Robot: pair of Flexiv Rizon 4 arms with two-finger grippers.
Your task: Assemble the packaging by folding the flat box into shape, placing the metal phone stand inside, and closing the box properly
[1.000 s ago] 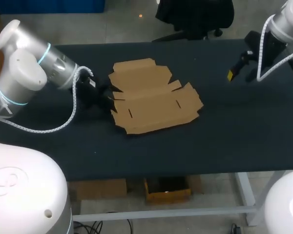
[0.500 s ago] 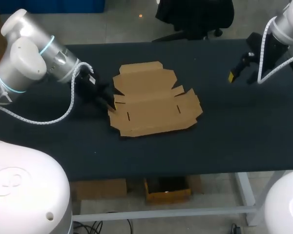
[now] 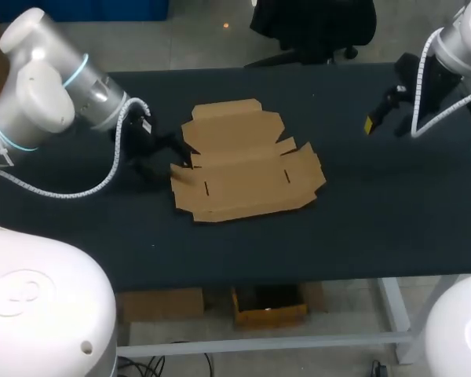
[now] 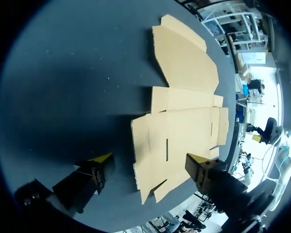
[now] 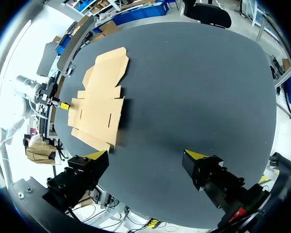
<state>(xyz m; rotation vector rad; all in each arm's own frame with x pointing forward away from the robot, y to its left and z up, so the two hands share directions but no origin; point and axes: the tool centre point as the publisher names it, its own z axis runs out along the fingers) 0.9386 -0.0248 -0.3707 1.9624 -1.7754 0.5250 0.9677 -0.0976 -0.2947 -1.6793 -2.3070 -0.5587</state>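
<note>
1. Head view — the flat box (image 3: 243,166) lies unfolded mid-tabletop (image 3: 361,212). My left end effector (image 3: 158,157) is at its left edge, and my right end effector (image 3: 381,111) is well apart.
2. Left wrist view — fingers spread, with the box's near edge between them.
3. Right wrist view — fingers spread, with the box well ahead.

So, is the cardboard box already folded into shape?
No, the cardboard box lies flat and unfolded on the table, with all its flaps spread out.

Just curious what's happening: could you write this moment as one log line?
box: flat, unfolded | left gripper: open at box edge | right gripper: open, empty, apart
</note>
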